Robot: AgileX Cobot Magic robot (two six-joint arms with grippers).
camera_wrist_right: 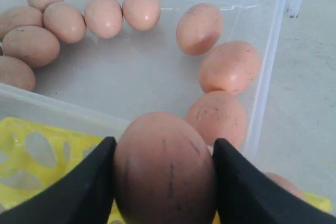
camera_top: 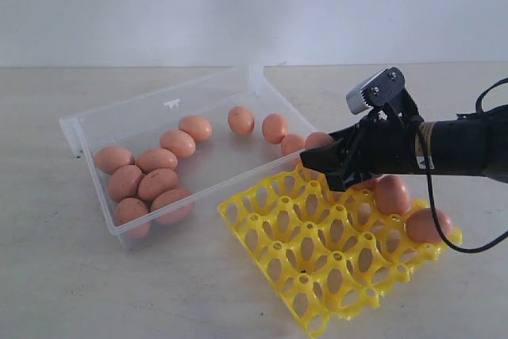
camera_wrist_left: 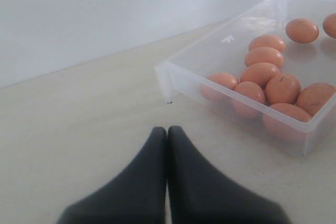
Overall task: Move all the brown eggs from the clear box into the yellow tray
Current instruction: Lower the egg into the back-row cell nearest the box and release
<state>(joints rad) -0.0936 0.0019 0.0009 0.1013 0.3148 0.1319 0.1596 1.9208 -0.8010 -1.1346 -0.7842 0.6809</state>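
The clear box [camera_top: 214, 160] lies on the left of the table [camera_top: 63, 291] and holds most of the brown eggs [camera_top: 156, 183]: a cluster at its left end and a few more strung toward its right end. Just beside its near right side, the yellow tray [camera_top: 304, 279] carries three eggs along its far right edge. Only the left wrist view shows the left gripper [camera_wrist_left: 167, 129], fingers pressed together over bare table beside the box's end. The right wrist view shows the right gripper [camera_wrist_right: 163, 145] pinching a speckled egg [camera_wrist_right: 165, 177] above where tray meets box. In the exterior view its fingers largely hide that egg, and they partly cover another egg in the tray.
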